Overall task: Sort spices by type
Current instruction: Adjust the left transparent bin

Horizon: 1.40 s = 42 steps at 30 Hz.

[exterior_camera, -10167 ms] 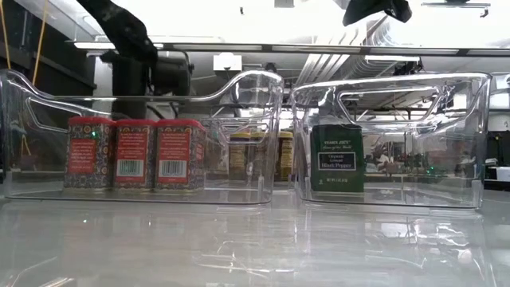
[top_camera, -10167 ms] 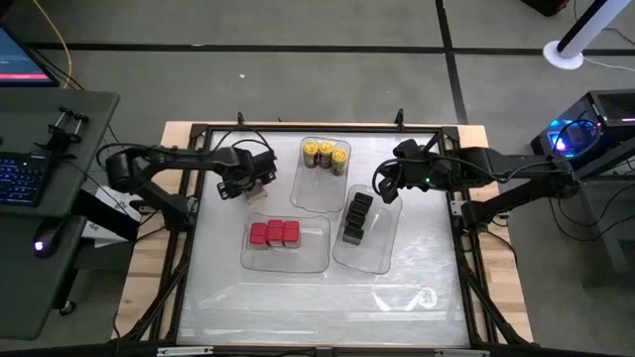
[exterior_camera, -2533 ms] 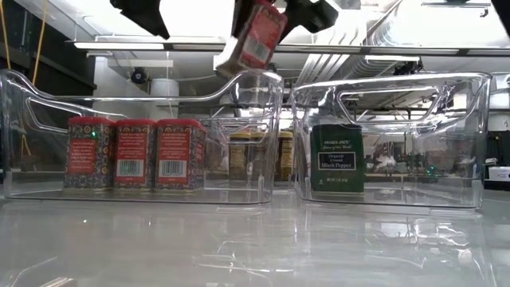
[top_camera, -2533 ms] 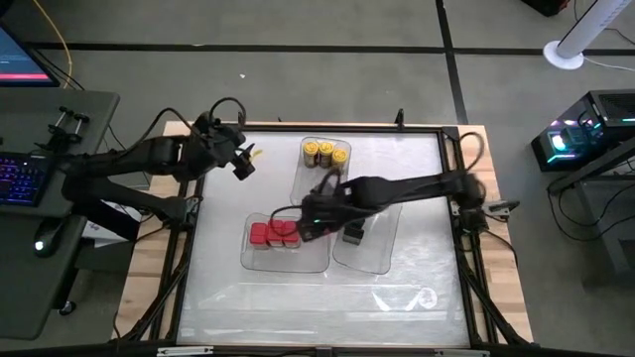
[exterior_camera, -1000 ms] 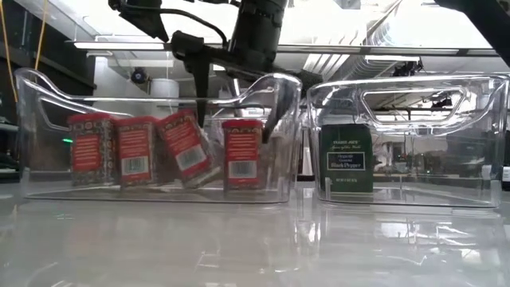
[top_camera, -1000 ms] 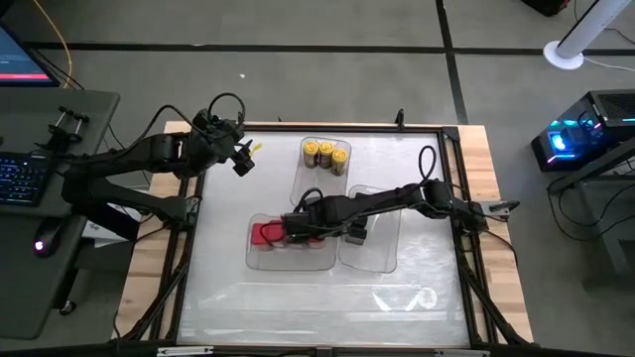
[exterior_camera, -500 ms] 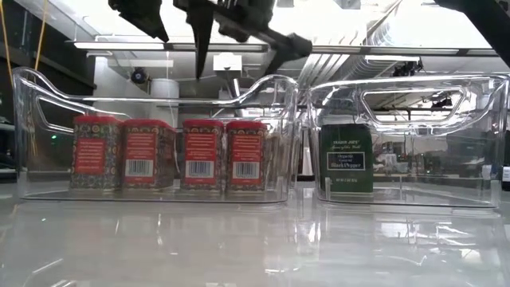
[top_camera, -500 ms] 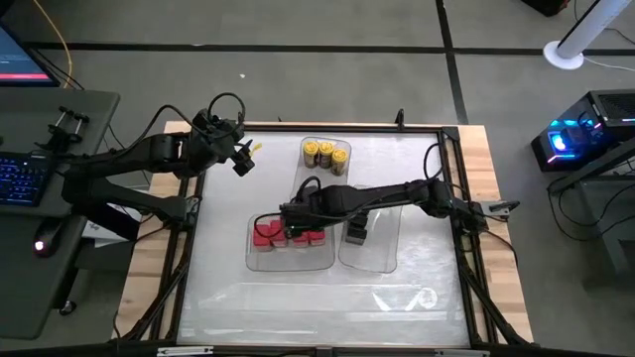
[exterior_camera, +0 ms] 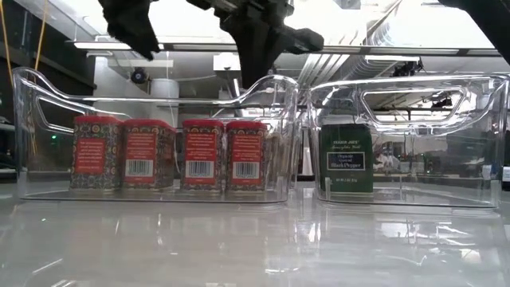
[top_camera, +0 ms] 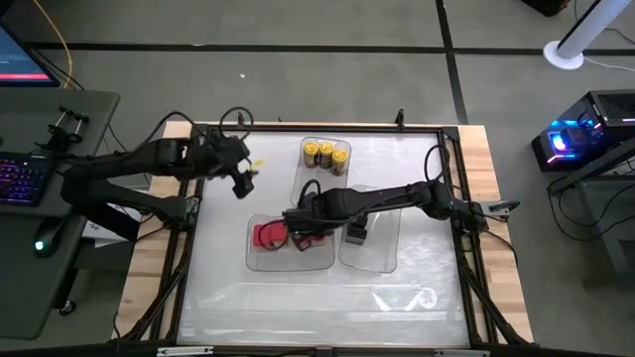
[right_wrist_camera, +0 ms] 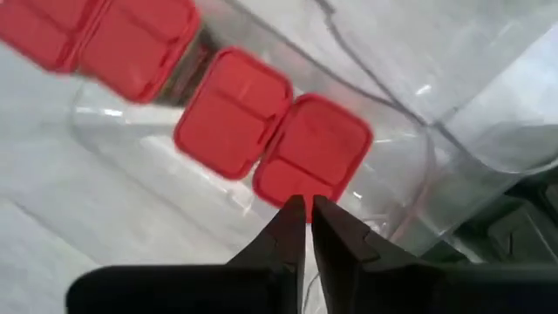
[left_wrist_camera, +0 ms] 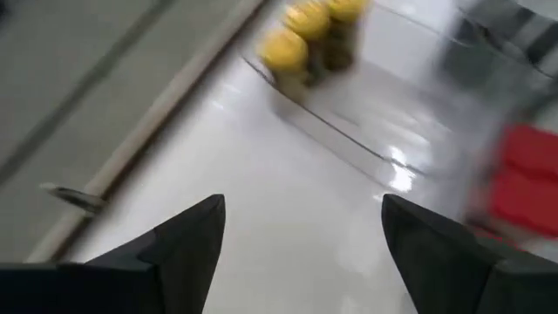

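You are working in a robotics lab or test workshop. The table (top_camera: 437, 288) is a wood-edged bench with a glossy white top inside a black metal frame (top_camera: 184, 268), standing on a grey floor crossed by dark tape lines (top_camera: 451, 59). At nine o'clock sits a desk with a lit keyboard (top_camera: 22, 178) and a monitor (top_camera: 25, 59). At three o'clock a computer case (top_camera: 580, 134) glows blue. The low view looks past the clear trays (exterior_camera: 159, 112) into a room with exposed ceiling ducts (exterior_camera: 374, 36) and strip lights (exterior_camera: 239, 49).
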Each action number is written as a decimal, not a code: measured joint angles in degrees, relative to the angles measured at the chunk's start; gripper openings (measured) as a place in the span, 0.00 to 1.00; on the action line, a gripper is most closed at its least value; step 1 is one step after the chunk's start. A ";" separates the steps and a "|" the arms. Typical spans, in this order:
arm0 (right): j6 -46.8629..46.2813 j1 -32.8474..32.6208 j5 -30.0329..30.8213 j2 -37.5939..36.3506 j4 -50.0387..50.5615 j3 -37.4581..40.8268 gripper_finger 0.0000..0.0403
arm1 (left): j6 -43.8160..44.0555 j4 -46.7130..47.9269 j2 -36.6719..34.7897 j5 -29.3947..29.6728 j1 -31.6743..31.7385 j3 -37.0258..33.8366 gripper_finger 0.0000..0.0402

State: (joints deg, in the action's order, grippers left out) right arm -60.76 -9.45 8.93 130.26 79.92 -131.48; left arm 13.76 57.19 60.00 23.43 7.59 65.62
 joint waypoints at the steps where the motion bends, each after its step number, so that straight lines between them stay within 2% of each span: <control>1: 0.40 -0.04 -0.23 0.00 0.13 0.00 0.05 | 0.81 0.00 -0.45 -1.92 -0.55 -1.08 0.72; 3: 1.89 0.01 -1.01 0.00 0.82 0.38 0.05 | 3.03 -0.11 -1.31 -4.38 -2.40 -3.50 0.68; 5: 2.95 0.40 -0.39 0.00 2.11 1.06 0.02 | 5.83 -0.21 -2.54 -6.31 -5.11 -5.66 0.59; 7: 4.79 0.66 0.07 0.07 4.13 1.14 0.01 | 8.98 -0.62 -4.21 -7.02 -8.35 -7.01 0.43; 10: 9.35 1.12 -0.34 0.07 5.51 1.14 0.01 | 14.36 -0.82 -6.87 -6.97 -13.09 -9.27 0.11; 11: 11.83 1.22 -1.11 0.07 5.56 1.14 0.01 | 16.85 -0.90 -7.64 -6.48 -14.43 -9.99 0.06; 18: 27.61 2.78 -4.04 0.07 5.05 1.14 0.00 | 38.39 -0.85 -11.37 -3.90 -23.86 -16.77 0.01; 25: 38.28 4.31 -3.40 0.07 4.59 1.14 0.00 | 57.25 -0.29 -9.89 -4.21 -35.15 -21.57 0.00; 33: 48.63 4.24 -2.53 -0.43 1.26 1.14 0.00 | 68.96 -0.22 -6.01 -2.27 -45.57 -21.89 0.00; 38: 49.94 3.67 -2.82 -2.24 1.96 1.19 0.00 | 75.36 -0.96 -1.38 -0.31 -48.26 -23.59 0.00; 42: 50.26 3.85 -4.11 -6.91 -0.97 7.52 0.00 | 74.68 -7.21 0.91 0.28 -48.85 -25.56 0.00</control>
State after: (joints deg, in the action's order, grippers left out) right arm -10.51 -5.60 4.82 123.35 78.95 -123.96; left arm 88.44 49.98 60.92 23.71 -41.26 40.07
